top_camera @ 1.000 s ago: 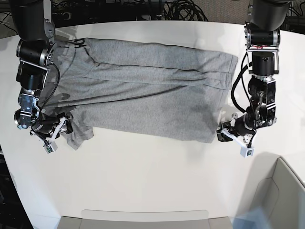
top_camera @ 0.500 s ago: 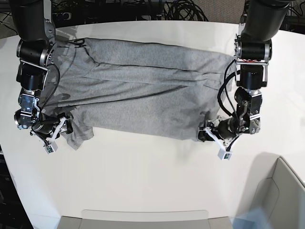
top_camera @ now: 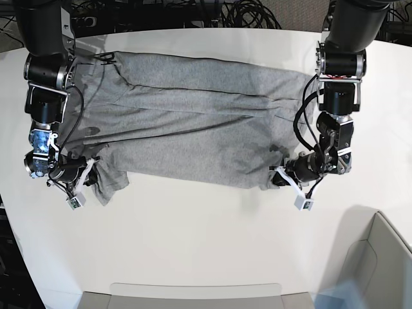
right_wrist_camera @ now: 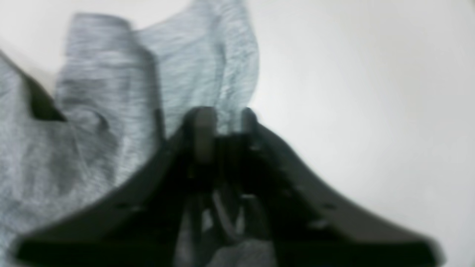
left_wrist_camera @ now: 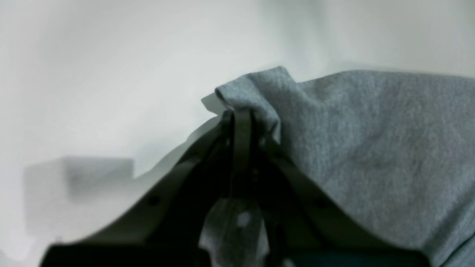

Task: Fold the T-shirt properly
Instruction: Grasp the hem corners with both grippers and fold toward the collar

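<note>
The heather-grey T-shirt (top_camera: 199, 129) lies spread on the white table (top_camera: 193, 232), plain side up, with long creases across it. My left gripper (top_camera: 278, 178), on the base view's right, is at the shirt's lower right corner. In the left wrist view it (left_wrist_camera: 241, 113) is shut on that corner of the cloth (left_wrist_camera: 371, 148), lifting it slightly. My right gripper (top_camera: 92, 172), on the base view's left, is at the crumpled sleeve at the lower left. The blurred right wrist view shows it (right_wrist_camera: 222, 115) closing on the sleeve cloth (right_wrist_camera: 111, 92). No lettering or tag shows.
A grey bin (top_camera: 380, 257) stands at the front right corner. A flat grey tray edge (top_camera: 193, 293) runs along the front. Black cables (top_camera: 193, 13) lie behind the table's far edge.
My left gripper has moved from the bare table to the shirt's lower right corner and closed on it. My right gripper has shifted only slightly at the sleeve.
</note>
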Controlling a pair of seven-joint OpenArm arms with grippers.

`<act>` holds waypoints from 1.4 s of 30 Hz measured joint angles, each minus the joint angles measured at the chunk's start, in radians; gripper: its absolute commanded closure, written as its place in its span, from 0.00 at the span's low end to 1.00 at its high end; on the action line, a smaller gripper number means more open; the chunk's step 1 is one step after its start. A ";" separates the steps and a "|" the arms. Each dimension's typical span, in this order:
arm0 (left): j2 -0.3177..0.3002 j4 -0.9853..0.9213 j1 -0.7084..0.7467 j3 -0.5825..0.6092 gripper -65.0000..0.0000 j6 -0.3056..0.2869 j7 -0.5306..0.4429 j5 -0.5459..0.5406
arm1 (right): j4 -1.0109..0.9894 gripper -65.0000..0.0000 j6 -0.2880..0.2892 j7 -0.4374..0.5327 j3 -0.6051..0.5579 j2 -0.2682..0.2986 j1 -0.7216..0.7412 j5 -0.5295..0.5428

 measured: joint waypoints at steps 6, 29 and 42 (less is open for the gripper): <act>0.003 0.124 0.055 -0.087 1.00 0.005 0.055 0.027 | 0.081 1.00 0.004 -0.078 -0.001 -0.031 0.011 -0.056; 0.000 0.671 0.250 -0.178 1.00 0.082 0.240 0.022 | 0.621 1.00 0.004 -0.187 0.168 -0.097 -0.226 -0.056; 0.000 0.861 0.391 -0.180 1.00 0.083 0.281 0.026 | 0.833 1.00 0.004 -0.205 0.276 -0.102 -0.373 -0.051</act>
